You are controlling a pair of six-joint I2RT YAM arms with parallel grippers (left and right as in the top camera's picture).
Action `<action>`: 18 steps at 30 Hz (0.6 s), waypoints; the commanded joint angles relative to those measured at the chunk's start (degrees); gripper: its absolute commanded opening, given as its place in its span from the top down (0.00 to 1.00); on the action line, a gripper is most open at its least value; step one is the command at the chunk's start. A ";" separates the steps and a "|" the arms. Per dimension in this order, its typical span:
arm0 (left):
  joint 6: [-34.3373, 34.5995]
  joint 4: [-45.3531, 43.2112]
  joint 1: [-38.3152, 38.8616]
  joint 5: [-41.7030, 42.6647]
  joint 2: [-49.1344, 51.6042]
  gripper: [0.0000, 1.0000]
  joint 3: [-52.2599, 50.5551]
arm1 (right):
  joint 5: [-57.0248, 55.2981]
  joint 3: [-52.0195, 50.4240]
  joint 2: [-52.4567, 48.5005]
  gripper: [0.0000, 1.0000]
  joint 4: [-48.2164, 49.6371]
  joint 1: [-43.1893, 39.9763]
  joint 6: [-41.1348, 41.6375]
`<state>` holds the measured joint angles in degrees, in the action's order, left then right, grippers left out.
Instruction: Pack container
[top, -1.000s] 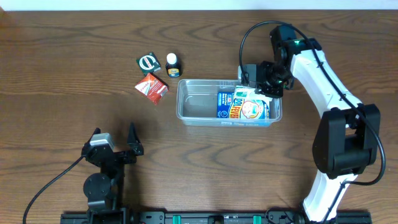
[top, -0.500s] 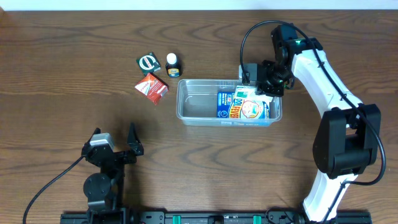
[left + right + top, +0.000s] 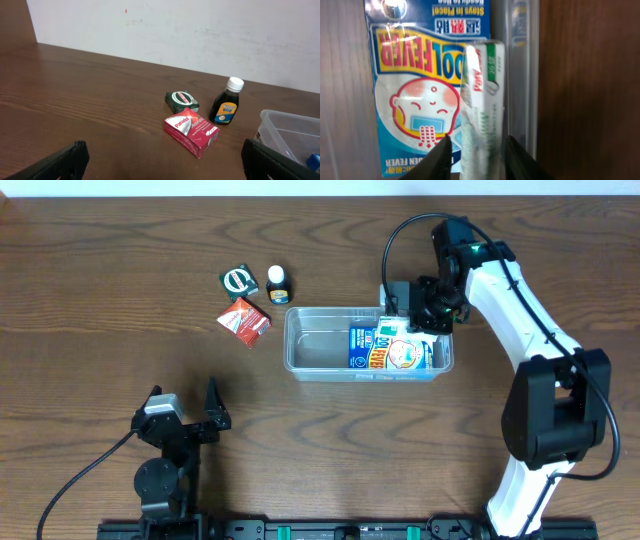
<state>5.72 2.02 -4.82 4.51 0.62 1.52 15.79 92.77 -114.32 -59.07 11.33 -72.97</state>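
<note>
The clear plastic container (image 3: pixel 315 346) lies at mid-table with a blue "Cool Fever" packet (image 3: pixel 385 356) flat in its right half. My right gripper (image 3: pixel 420 318) hangs over the container's right end, opening to let go of a white-and-green packet (image 3: pixel 400 330). In the right wrist view the fingers (image 3: pixel 476 150) flank that packet (image 3: pixel 482 95), above the blue packet (image 3: pixel 415 100) and next to the container's wall (image 3: pixel 520 75). My left gripper (image 3: pixel 185 418) is open and empty near the front left, fingers wide apart in its wrist view (image 3: pixel 162 160).
Left of the container lie a red box (image 3: pixel 245 320) (image 3: pixel 191 131), a small green box (image 3: pixel 237 281) (image 3: pixel 182 100) and a dark bottle with a white cap (image 3: pixel 277 284) (image 3: pixel 226 102). The container's corner shows at the right of the left wrist view (image 3: pixel 290 125).
My right gripper has shifted slightly left and back and is opening to let go of the white-and-green packet in the container. The left arm has not moved.
</note>
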 commanded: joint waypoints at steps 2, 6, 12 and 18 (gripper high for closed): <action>-0.79 1.64 -0.26 0.20 -0.28 0.02 -1.29 | 0.70 0.33 6.93 0.57 0.17 1.07 -0.37; -0.79 1.64 -0.26 0.20 -0.28 0.02 -1.29 | 0.72 0.33 12.15 0.30 0.33 1.11 -0.37; -0.79 1.64 -0.26 0.20 -0.28 0.02 -1.29 | 0.46 0.33 19.04 0.01 4.00 -0.61 2.58; -0.79 1.64 -0.26 0.20 -0.28 0.02 -1.29 | 0.48 0.33 20.22 0.01 10.10 -6.56 8.59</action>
<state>5.72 2.02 -4.82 4.51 0.64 1.52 16.08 92.86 -94.21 -50.35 7.97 -70.02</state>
